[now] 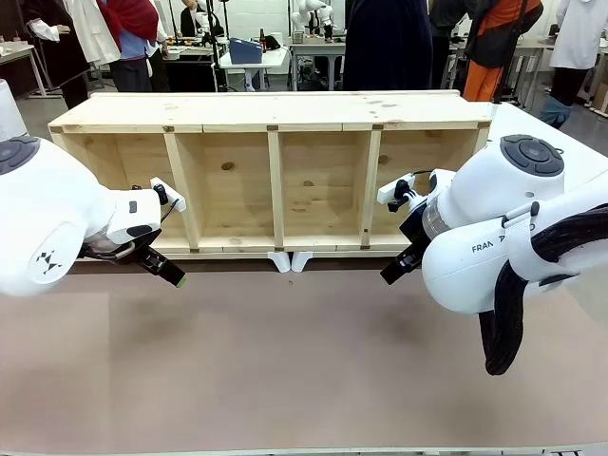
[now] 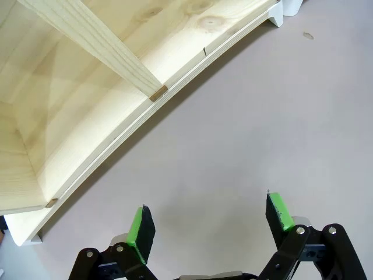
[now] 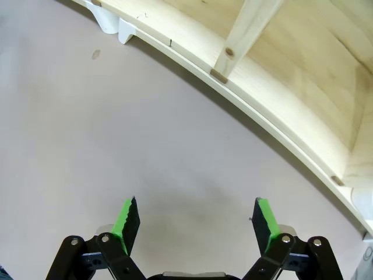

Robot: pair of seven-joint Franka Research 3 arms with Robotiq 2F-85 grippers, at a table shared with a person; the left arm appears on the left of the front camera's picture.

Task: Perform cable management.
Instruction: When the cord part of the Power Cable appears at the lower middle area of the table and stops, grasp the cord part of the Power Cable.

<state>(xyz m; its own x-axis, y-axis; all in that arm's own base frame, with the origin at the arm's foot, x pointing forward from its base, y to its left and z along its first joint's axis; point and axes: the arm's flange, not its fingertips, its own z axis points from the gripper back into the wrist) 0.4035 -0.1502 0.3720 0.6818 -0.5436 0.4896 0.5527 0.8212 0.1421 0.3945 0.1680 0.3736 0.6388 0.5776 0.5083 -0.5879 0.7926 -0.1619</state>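
Cable: its position cannot be told from where either hand sits. Left hand [image 2: 210, 217] is spread wide and holds nothing; it hangs over the counter [image 1: 285, 361], with the front lower edge of the wooden shelf [image 1: 275, 123] ahead of its fingertips. Right hand [image 3: 196, 217] is also spread wide and holds nothing, over the counter, with the shelf edge ahead of it and two white feet [image 3: 113, 23] farther ahead along that edge.

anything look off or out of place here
Nothing stands out. The pale four-bay wooden shelf unit sits square and undamaged; the left end effector and right end effector hang open over the beige tabletop.
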